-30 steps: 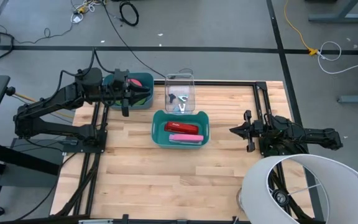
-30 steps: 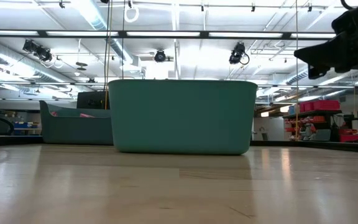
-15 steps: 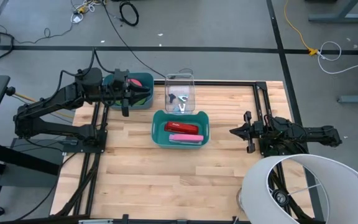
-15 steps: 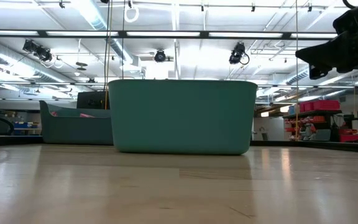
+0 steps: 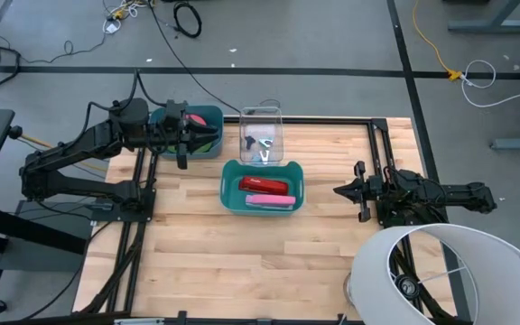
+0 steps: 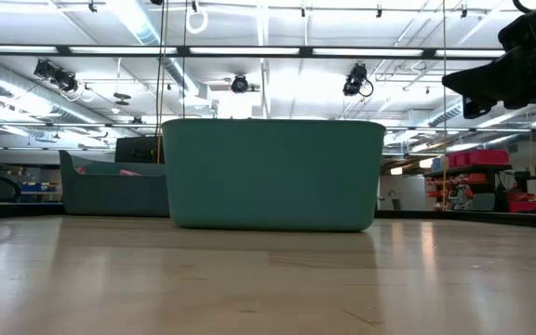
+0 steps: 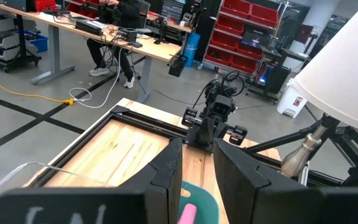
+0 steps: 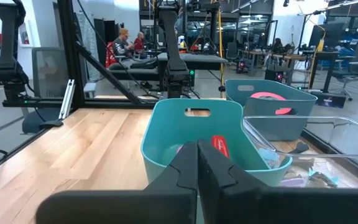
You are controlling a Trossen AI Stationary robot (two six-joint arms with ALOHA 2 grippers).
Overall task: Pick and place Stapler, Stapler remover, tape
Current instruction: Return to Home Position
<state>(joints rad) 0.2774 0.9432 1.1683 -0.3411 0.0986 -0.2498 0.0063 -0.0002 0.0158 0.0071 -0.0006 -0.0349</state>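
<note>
Above blue bin [image 8: 272, 127]: left hand [image 7: 197, 149] narrowly parted, empty. Well apart from teal bin [image 6: 273, 177]: right hand [image 8: 197, 148] closed, empty.

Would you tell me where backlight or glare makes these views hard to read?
Low view: ceiling lights behind leave the near wall of the green bin shaded and the right gripper a dark silhouette, with sheen on the table. High view: even light, soft shadows. Left wrist view: the white lampshade is brightest.
</note>
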